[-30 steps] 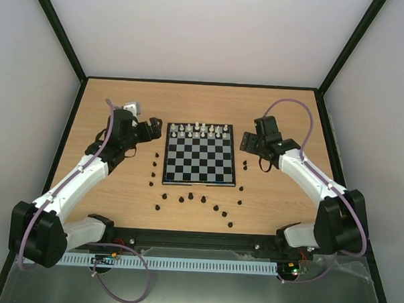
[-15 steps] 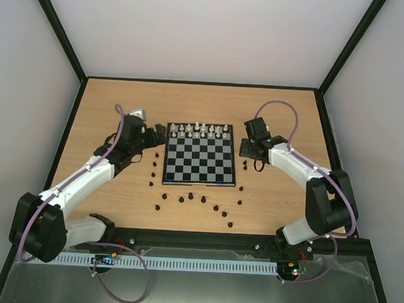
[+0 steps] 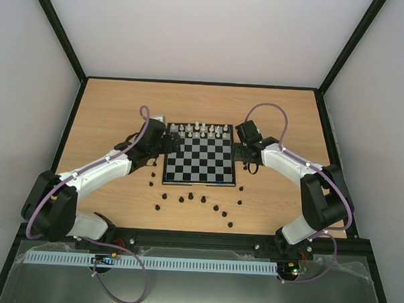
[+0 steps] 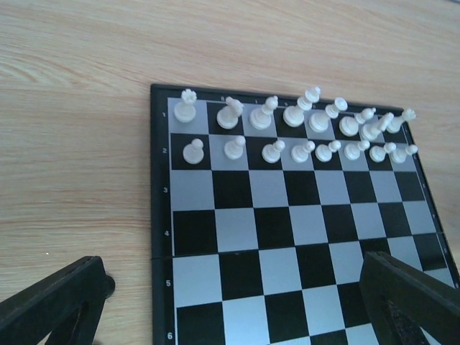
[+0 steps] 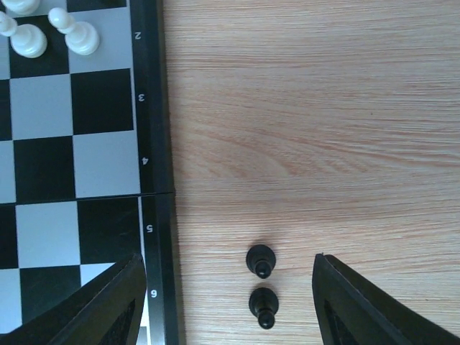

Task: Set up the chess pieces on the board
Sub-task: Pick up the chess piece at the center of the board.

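Observation:
The board (image 3: 198,166) lies mid-table, with white pieces (image 3: 199,130) on its far two rows. Small black chess pieces (image 3: 204,199) lie scattered on the wood in front of the board and beside it. My left gripper (image 3: 166,146) hovers over the board's left edge. In the left wrist view it is open (image 4: 237,313) and empty above the board (image 4: 287,215). My right gripper (image 3: 241,153) is at the board's right edge. In the right wrist view it is open (image 5: 230,309) above two black pieces (image 5: 260,260) on the wood, which lie between its fingers (image 5: 374,309).
More black pieces lie left of the board (image 3: 152,174) and near the front edge (image 3: 230,224). The board's dark border (image 5: 154,144) runs just inside my right gripper's left finger. Dark frame rails edge the table.
Both arms have swung inward. The left gripper moved right onto the board's left edge. The right gripper moved left to the board's right edge. Both stayed open.

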Controlling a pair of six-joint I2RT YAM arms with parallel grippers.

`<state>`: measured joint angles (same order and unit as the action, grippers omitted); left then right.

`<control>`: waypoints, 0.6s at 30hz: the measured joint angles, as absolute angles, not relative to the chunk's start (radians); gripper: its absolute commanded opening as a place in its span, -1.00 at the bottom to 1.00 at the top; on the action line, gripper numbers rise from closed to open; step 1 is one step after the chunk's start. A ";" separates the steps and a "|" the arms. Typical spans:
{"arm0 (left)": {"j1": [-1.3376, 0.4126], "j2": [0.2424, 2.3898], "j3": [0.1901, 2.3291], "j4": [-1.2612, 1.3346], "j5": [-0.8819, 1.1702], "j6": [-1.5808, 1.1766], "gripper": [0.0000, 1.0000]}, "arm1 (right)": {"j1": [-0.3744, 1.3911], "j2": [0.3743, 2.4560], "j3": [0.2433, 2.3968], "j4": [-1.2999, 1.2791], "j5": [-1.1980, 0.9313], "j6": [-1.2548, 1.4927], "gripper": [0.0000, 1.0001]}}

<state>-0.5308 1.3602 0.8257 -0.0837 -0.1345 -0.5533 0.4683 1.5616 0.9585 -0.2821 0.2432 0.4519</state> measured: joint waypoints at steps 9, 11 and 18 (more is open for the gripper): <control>-0.702 1.433 0.888 -0.101 -0.223 -0.588 0.98 | 0.476 1.532 0.958 -0.282 0.240 0.452 0.36; -0.755 1.446 0.888 -0.103 -0.235 -0.596 0.98 | 0.476 1.521 0.958 -0.283 0.242 0.452 0.37; -0.776 1.504 0.939 -0.145 -0.273 -0.592 0.98 | 0.476 1.513 0.958 -0.284 0.247 0.451 0.40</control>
<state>-0.7765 1.5036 0.9390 -0.1448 -0.2733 -0.5919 0.4759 1.5127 0.9585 -0.2836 0.2470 0.4511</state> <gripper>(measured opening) 0.991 0.697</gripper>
